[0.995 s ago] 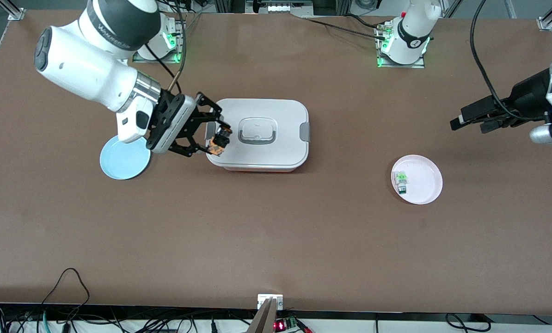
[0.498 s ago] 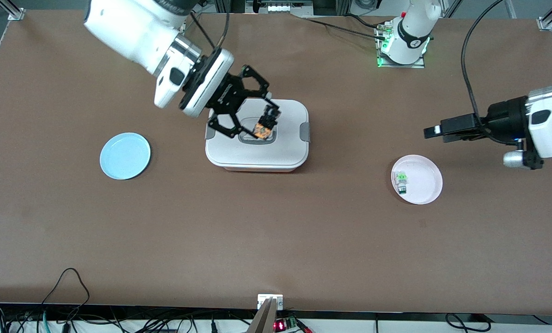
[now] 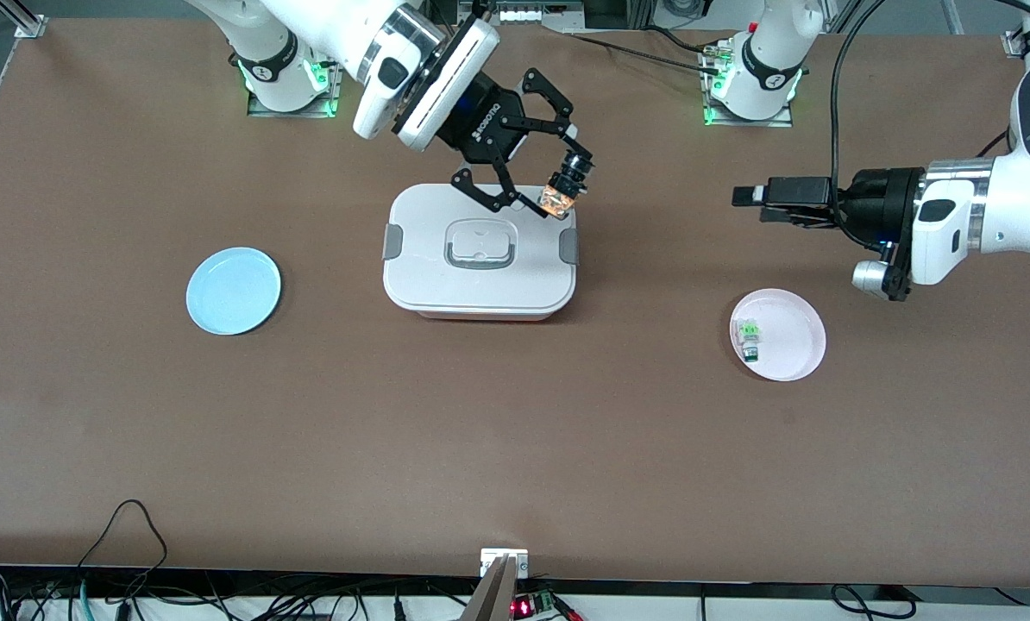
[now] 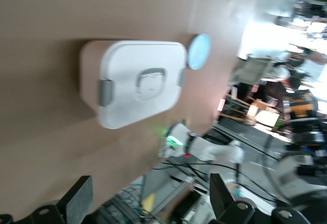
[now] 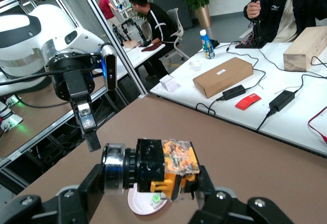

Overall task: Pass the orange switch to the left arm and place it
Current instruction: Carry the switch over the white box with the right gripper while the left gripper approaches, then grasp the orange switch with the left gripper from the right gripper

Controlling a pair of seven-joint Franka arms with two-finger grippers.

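Observation:
The orange switch point(image 3: 561, 195), a black block with an orange cap, hangs in my right gripper point(image 3: 564, 191), which is shut on it over the corner of the white box point(image 3: 480, 285) toward the left arm's end. The right wrist view shows the switch point(image 5: 163, 168) clamped between the right gripper's point(image 5: 150, 182) two fingers. My left gripper point(image 3: 752, 205) hovers over bare table between the box and the left arm's end, pointing at the switch. It is open, with nothing between its fingers point(image 4: 79, 203). The box point(image 4: 135, 81) also shows in the left wrist view.
A blue plate point(image 3: 233, 291) lies toward the right arm's end. A pink plate point(image 3: 791, 345) with a green-and-white switch point(image 3: 747, 335) lies under the left arm, nearer the front camera. Cables run along the table's near edge.
My right gripper carried the orange switch up from beside the blue plate and across the box toward the left arm. The left gripper advanced toward the box, staying open.

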